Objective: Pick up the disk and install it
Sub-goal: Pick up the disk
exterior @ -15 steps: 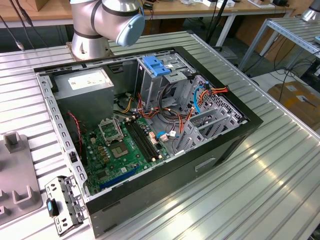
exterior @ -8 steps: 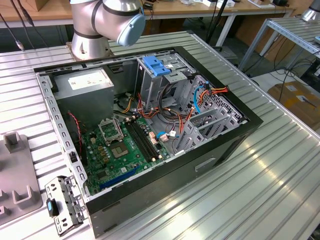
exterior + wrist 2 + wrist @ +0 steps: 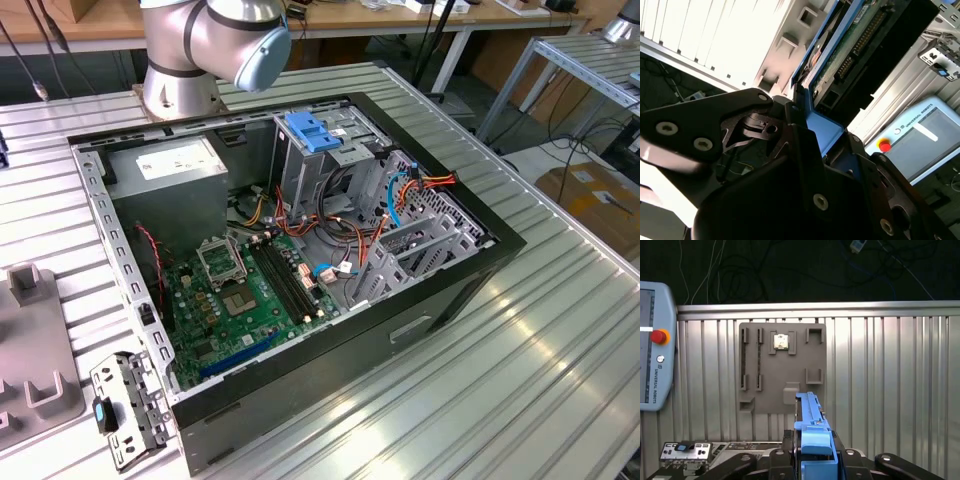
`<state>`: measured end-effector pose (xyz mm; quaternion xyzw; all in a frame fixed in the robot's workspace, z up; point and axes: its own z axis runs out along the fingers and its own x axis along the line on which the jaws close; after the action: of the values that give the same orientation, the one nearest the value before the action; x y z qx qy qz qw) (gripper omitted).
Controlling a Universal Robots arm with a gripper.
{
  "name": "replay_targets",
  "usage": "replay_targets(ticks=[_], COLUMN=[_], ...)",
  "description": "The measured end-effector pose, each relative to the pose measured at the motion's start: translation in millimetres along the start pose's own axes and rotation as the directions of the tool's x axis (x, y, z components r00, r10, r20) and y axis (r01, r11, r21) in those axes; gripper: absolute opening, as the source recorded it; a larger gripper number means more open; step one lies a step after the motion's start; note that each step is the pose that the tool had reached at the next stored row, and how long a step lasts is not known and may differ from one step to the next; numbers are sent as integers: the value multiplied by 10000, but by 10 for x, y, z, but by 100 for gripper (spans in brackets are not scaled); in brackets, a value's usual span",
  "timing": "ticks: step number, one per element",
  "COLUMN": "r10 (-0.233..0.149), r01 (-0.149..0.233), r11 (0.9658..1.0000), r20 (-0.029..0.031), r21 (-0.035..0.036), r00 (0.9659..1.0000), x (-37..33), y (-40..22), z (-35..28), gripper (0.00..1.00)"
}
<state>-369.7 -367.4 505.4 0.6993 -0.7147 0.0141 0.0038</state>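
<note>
A teach pendant (image 3: 655, 345) stands off beyond the pincer (image 3: 815, 462). A loose metal bracket (image 3: 690, 452) and a grey fixture plate (image 3: 782, 367) rest on the ribbed worktop (image 3: 890, 380) ahead of it. The pincer is clenched on the disk (image 3: 811, 415), which stands on edge in its grip with a blue side rail outward. It is apparently held that way so it can slide rail-first into a bay.

The first wrist view takes the rail end-on. The second wrist view, looking along the pincer (image 3: 825, 135), adds the disk's green circuit board (image 3: 855, 45) and connector row.

The exterior view supplies the likely destination. In front of the arm's base (image 3: 180, 85), the computer case (image 3: 320, 390) lies open on its side, presumably for access from above. A blue clip (image 3: 313, 133) sits atop its drive cage (image 3: 295, 180).
</note>
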Motion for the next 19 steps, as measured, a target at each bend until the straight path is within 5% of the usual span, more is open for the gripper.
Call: replay_targets(ticks=[19], r10=[0], r01=[0], r11=[10000], r20=[0], r21=[0], r00=[10000], x=[-11], y=[-511], z=[7], gripper=[37])
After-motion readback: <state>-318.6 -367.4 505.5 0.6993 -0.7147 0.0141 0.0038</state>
